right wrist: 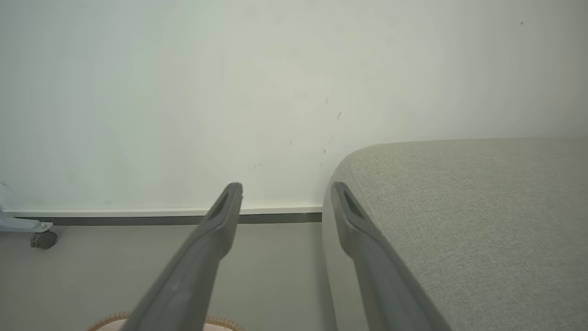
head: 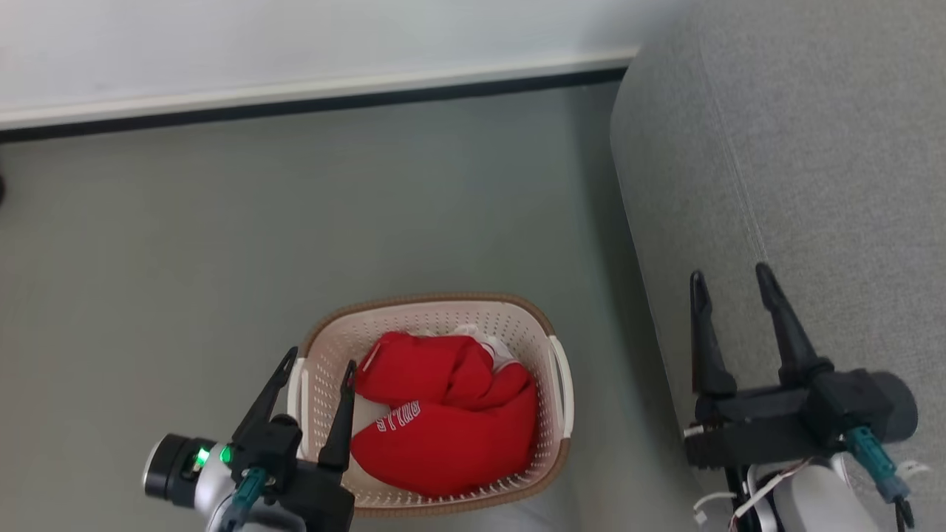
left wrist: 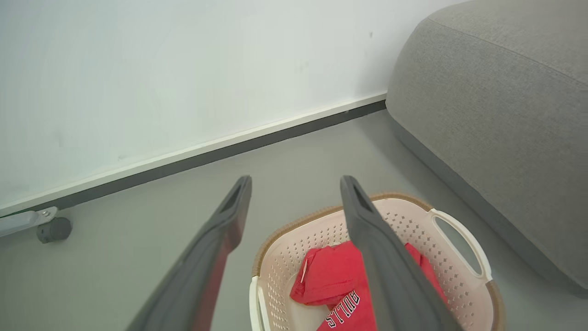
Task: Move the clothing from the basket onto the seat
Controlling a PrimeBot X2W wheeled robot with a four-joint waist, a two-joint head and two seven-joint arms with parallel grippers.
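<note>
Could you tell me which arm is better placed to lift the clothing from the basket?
Left, probably: the left gripper hangs open at the basket, beside the clothing; the right gripper hovers by the sofa.

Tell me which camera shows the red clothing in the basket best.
The head view: it looks down on nearly the whole clothing bundle in the basket. The left wrist view has part, crossed by the left gripper's finger. The right wrist view catches the basket's rim.

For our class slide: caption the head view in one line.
Open left gripper hovers by the basket of red clothing; grey seat at right.
</note>
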